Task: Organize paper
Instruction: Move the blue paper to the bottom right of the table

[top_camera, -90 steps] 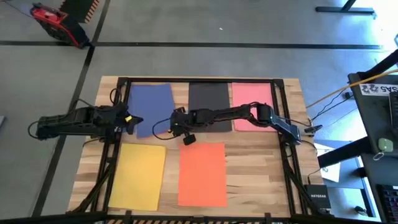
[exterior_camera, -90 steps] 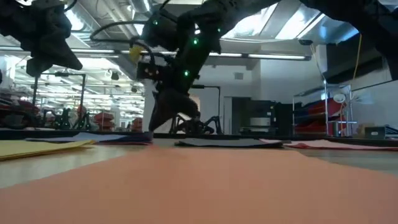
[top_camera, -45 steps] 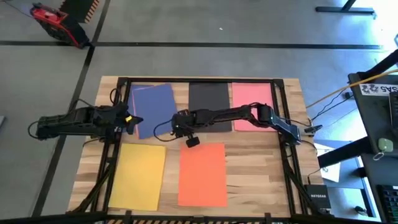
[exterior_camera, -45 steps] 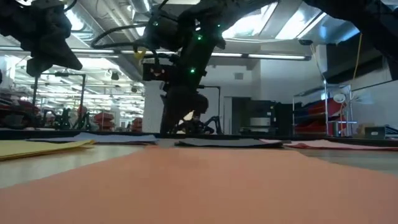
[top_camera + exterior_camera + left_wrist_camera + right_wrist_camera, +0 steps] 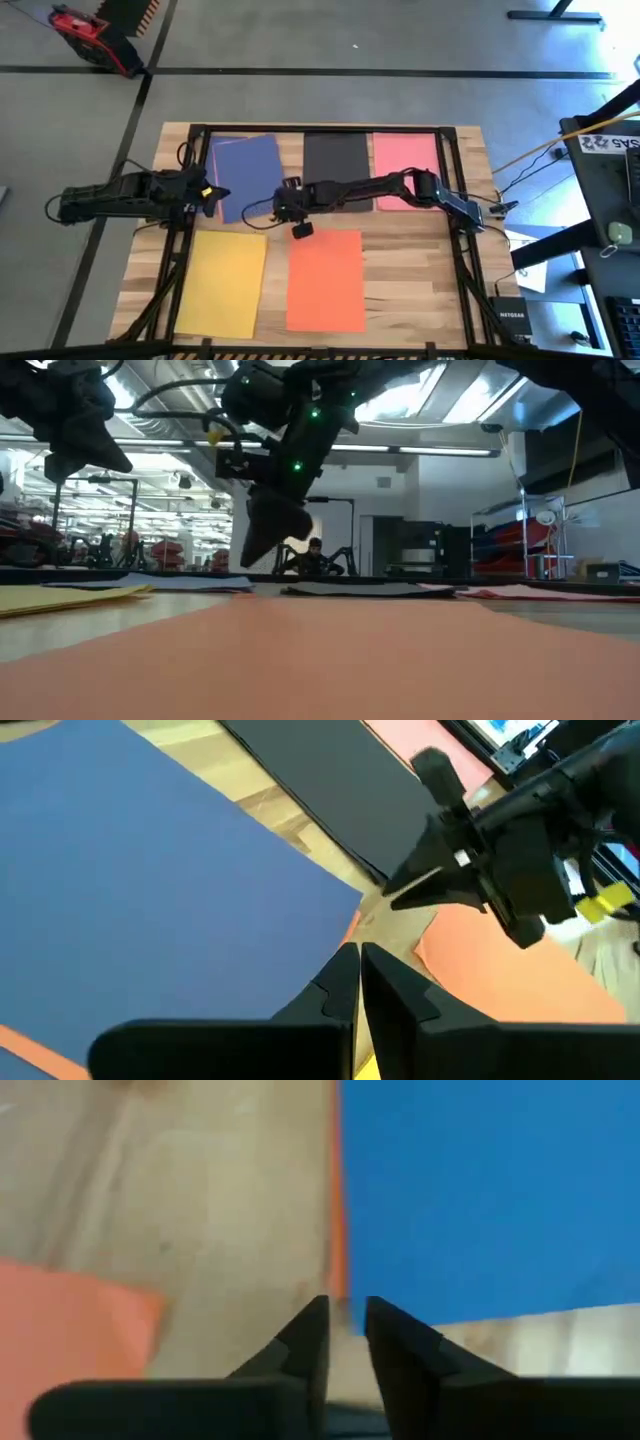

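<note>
Five sheets of paper lie flat on the wooden table: blue (image 5: 243,172), black (image 5: 335,168) and pink (image 5: 405,160) along the far side, yellow (image 5: 225,280) and orange (image 5: 325,280) nearer. A thin orange strip (image 5: 338,1230) shows beside the blue sheet's edge. My right gripper (image 5: 278,207) reaches in from the right and hovers above the blue sheet's near right corner (image 5: 360,1315), its fingers a narrow gap apart and holding nothing. My left gripper (image 5: 222,195) is shut and raised over the blue sheet's left part (image 5: 150,870).
Black frame rails (image 5: 190,230) run along the table's left and right sides. Bare wood (image 5: 420,270) lies right of the orange sheet. A red device (image 5: 85,30) sits on the floor beyond the table. A person (image 5: 313,555) shows far off in the room.
My right gripper stood with its tips down at the table by the blue sheet's near right corner, shifted a little toward the right edge, and has now risen clear of the table. The sheets lie flat as before.
</note>
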